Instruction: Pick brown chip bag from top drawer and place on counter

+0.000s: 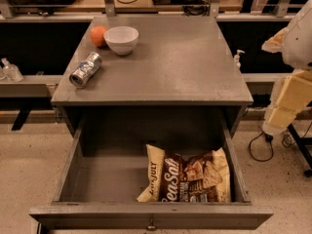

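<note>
The top drawer (73,174) is pulled open below the counter (175,67). The brown chip bag (187,177) lies flat in the drawer's front right part, its white "Sea Salt" lettering facing up. My gripper (285,106) hangs at the right edge of the camera view, outside the cabinet, to the right of the counter's front corner and above the floor. It is well apart from the bag and holds nothing that I can see.
On the counter's back left stand a white bowl (121,39) and an orange (98,35), with a silver can (86,69) lying on its side in front of them. A small bottle (237,58) stands by the counter's right edge. Cables (261,147) lie on the floor at right.
</note>
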Tool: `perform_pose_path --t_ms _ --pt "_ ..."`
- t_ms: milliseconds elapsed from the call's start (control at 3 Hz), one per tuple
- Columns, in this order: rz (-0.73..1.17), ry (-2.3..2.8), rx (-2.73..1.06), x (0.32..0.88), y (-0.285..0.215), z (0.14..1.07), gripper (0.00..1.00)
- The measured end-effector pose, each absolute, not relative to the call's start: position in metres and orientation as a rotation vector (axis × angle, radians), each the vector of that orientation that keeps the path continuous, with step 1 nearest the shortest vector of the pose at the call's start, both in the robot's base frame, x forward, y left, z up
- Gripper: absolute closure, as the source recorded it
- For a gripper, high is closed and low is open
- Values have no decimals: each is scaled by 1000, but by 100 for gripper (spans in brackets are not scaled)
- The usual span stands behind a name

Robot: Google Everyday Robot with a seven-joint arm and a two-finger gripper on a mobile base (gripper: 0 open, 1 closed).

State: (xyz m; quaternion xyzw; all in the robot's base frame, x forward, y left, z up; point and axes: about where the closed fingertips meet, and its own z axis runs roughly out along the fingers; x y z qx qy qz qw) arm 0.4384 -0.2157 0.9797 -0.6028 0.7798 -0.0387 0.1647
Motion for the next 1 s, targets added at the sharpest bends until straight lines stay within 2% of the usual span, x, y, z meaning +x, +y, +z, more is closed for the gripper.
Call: perform_pose_path --t_ms 333,667,1000 --pt "-110 2222 -1718 438 -216 980 0" --pt "-8 2197 -1772 452 -199 932 0" --pt "145 2212 -1825 467 -180 839 0"
